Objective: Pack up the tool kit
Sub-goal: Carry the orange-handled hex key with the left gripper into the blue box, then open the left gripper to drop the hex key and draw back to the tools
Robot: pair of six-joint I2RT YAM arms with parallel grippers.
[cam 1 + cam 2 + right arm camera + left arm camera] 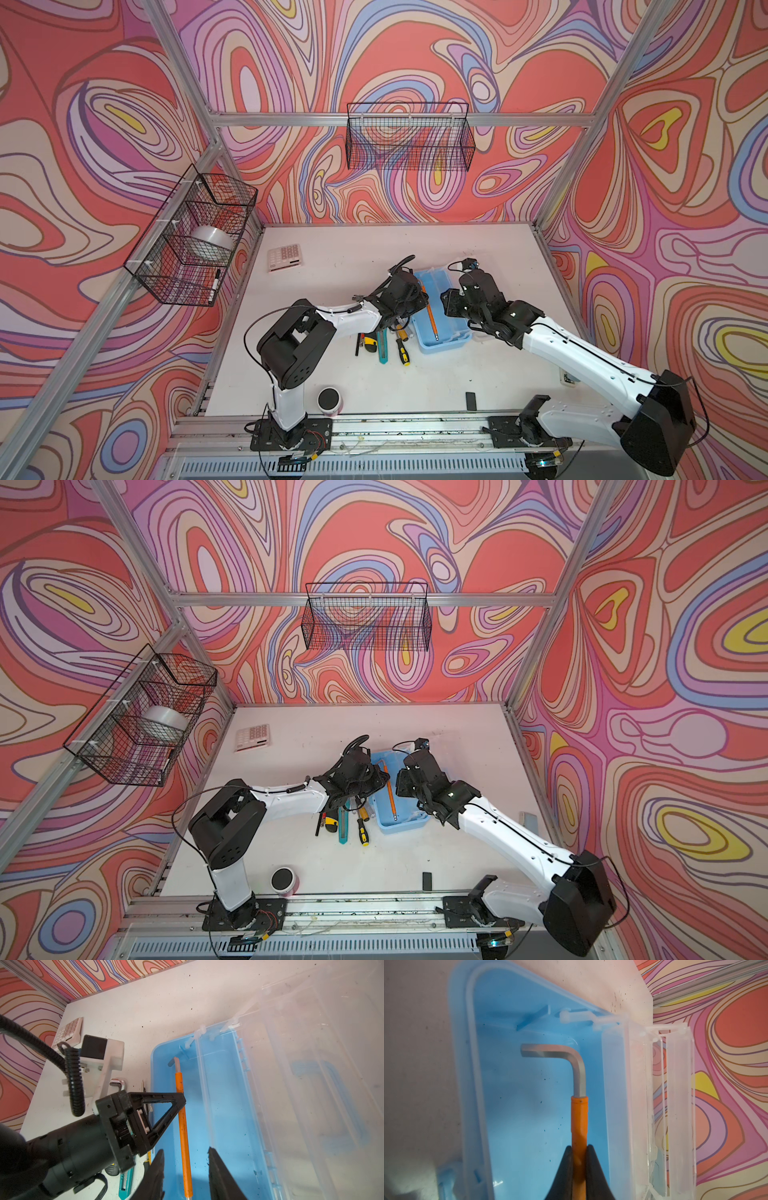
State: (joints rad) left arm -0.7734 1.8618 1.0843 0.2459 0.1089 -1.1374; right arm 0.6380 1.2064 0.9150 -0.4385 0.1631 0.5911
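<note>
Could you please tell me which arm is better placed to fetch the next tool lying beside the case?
Probably left. The screwdriver and teal knife lie on its side of the case, by the left gripper, which need only release the hex key. The right gripper is open but across the case.

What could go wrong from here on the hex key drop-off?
1. The left gripper pinches the hex key by its orange sleeve inside the case; lifting before a full release could drag it back out.
2. The right gripper hangs open over the case, close to the left gripper: a clash looks possible.
3. The open clear lid, next to the right gripper, could get knocked.
</note>
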